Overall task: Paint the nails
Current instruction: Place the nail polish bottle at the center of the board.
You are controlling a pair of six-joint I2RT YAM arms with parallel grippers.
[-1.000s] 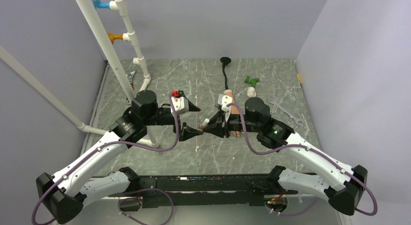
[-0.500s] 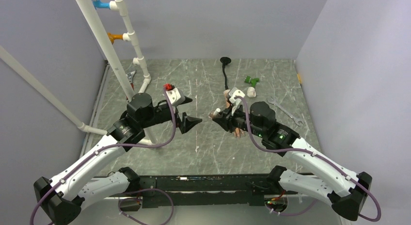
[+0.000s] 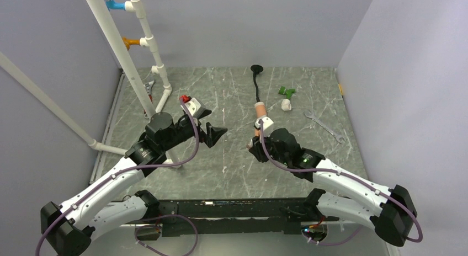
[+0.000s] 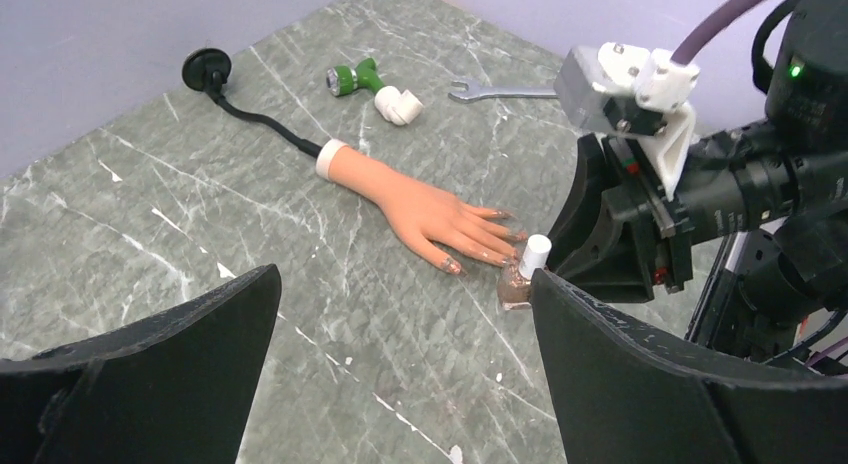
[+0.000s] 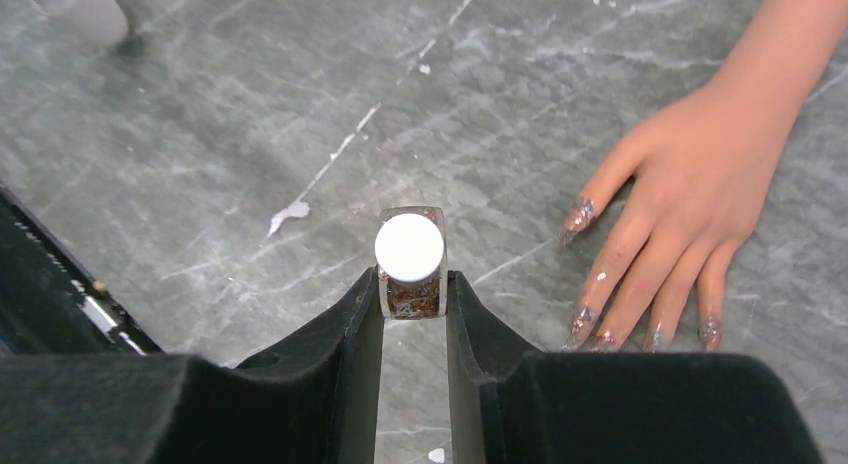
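The peach mannequin hand (image 4: 420,209) lies palm down on the marbled table, its nails (image 5: 582,324) smeared with glittery brown polish. My right gripper (image 5: 412,276) is shut on a small brown bottle (image 5: 410,274) with a white cap, held upright just left of the fingertips. From the left wrist view the bottle (image 4: 518,280) stands at the tips of the fingers. My left gripper (image 4: 405,274) hangs open with nothing in it, a short way left of the bottle and above the table. Seen from above, the left gripper (image 3: 212,132) and right gripper (image 3: 252,145) are apart.
A black cable with a round foot (image 3: 256,74) runs from the hand's white cuff. A green fitting (image 3: 286,92), a white piece (image 3: 286,105) and a wrench (image 3: 324,125) lie at the back right. A white pipe frame (image 3: 149,57) stands at the left.
The right gripper has carried the bottle away from the left gripper and down beside the fingertips. The left gripper has drawn back to the left, staying open.
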